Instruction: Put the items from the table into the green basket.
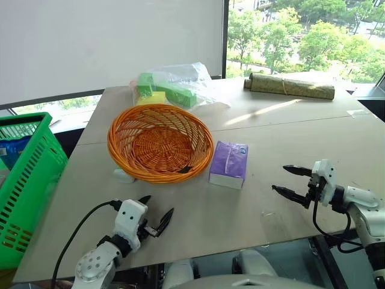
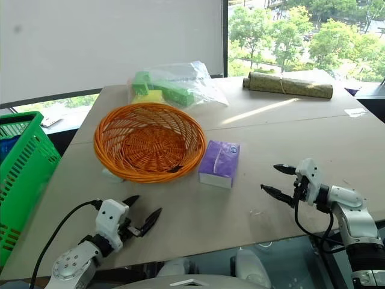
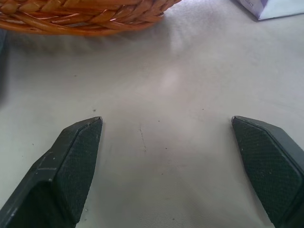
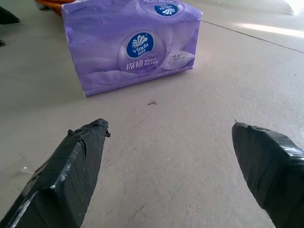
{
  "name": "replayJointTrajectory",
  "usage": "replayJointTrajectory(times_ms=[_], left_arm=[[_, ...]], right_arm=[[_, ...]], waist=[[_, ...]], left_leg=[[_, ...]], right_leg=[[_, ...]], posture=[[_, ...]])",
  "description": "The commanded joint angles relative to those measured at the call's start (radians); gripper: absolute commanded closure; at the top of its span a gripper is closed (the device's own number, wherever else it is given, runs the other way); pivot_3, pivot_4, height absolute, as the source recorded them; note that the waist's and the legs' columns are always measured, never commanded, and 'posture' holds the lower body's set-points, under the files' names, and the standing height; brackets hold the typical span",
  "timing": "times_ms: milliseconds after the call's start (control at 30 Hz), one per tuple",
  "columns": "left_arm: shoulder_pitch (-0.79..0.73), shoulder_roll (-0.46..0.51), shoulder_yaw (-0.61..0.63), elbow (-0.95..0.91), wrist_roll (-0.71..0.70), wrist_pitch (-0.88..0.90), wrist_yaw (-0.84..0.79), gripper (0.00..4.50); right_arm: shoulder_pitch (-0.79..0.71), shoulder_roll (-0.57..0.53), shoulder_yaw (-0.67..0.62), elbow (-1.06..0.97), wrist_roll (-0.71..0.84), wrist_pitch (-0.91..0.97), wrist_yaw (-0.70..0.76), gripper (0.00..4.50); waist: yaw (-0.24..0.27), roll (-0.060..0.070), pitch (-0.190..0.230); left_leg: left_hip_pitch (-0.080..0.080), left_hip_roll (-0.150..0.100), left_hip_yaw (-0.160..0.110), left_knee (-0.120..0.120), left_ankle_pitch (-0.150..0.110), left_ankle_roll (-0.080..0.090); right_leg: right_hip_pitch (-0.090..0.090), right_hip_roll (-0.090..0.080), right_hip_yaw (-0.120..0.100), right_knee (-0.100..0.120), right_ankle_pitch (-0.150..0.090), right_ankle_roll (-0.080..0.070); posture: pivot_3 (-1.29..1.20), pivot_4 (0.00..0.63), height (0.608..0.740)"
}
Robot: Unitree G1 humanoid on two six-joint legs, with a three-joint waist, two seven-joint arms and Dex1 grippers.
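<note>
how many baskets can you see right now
2. A round orange wicker basket sits on the table, beside the purple tissue pack. The green basket stands off the table's left edge.

Both eye views look forward and down from the head over the bench [image 1: 252, 211], sharing its whole top, from near edge to far edge by the window. The left wrist view skims low over the bench toward the orange basket [image 3: 85, 16]. The right wrist view sits low, near the tissue pack [image 4: 130, 45].
</note>
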Motion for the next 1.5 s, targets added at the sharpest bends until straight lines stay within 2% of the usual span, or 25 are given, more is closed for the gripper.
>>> replayJointTrajectory(times_ms=[33,633,900,1000,1100,1233,1367,1500], left_arm=[[0.011,0.008,0.014,-0.015,-0.007,-0.021,-0.008,0.03],[0.028,-0.002,0.03,-0.103,-0.062,0.0,-0.005,0.03],[0.086,-0.058,0.068,-0.187,-0.147,-0.002,0.016,0.03],[0.134,-0.087,0.113,-0.247,-0.255,-0.065,-0.033,0.03],[0.169,-0.083,0.151,-0.257,-0.254,-0.121,-0.062,0.03],[0.228,-0.111,0.235,-0.295,-0.311,-0.167,-0.057,0.03],[0.318,-0.145,0.283,-0.342,-0.305,-0.173,-0.026,0.03],[0.414,-0.138,0.281,-0.419,-0.25,-0.174,-0.034,0.03]], right_arm=[[-0.026,-0.015,-0.025,-0.005,0.018,-0.009,0.014,0.0],[-0.066,-0.012,-0.016,0.007,0.007,-0.005,0.027,0.0],[-0.168,-0.019,-0.006,-0.13,0.063,0.097,0.026,0.0],[-0.266,0.037,0.113,-0.225,0.056,0.137,0.056,0.0],[-0.369,0.121,0.208,-0.265,0.04,0.168,0.039,0.0],[-0.52,0.235,0.324,-0.2,-0.05,0.144,0.002,0.0],[-0.598,0.32,0.418,-0.123,-0.105,0.15,0.008,0.0],[-0.668,0.364,0.526,-0.014,-0.232,0.064,0.013,0.0]], waist=[[0.0,0.0,0.0],[0.004,-0.005,0.004],[0.003,-0.006,0.006],[0.0,-0.007,0.007],[0.003,-0.009,0.008],[0.019,-0.01,0.008],[0.056,-0.015,0.006],[0.088,-0.019,0.007]], left_leg=[[0.0,0.0,0.0,0.0,0.0,0.0],[0.0,0.001,0.0,0.0,0.0,0.0],[0.0,0.001,0.0,0.0,0.0,0.0],[-0.001,0.001,0.0,-0.001,0.0,0.0],[0.0,0.003,-0.001,-0.001,0.0,0.0],[-0.003,0.003,-0.002,-0.001,0.0,0.0],[-0.005,0.001,-0.001,-0.001,0.0,0.0],[-0.006,0.001,-0.001,-0.001,0.0,0.0]], right_leg=[[0.0,0.0,0.0,0.0,0.0,0.0],[0.0,-0.001,0.0,0.0,0.0,0.0],[0.0,-0.001,0.0,0.0,0.0,0.0],[-0.001,0.0,0.001,0.0,0.0,0.0],[-0.002,0.002,0.0,0.001,0.0,0.0],[-0.003,0.001,-0.002,0.0,0.0,-0.002],[-0.005,0.0,-0.001,-0.001,0.002,-0.004],[-0.005,-0.001,-0.003,-0.003,0.002,-0.005]], posture=[[-0.12,0.007,0.74],[-0.1,0.009,0.74],[-0.09,0.012,0.74],[-0.06,0.011,0.74],[-0.03,0.009,0.74],[0.06,0.004,0.74],[0.13,0.001,0.74],[0.19,0.001,0.74]])
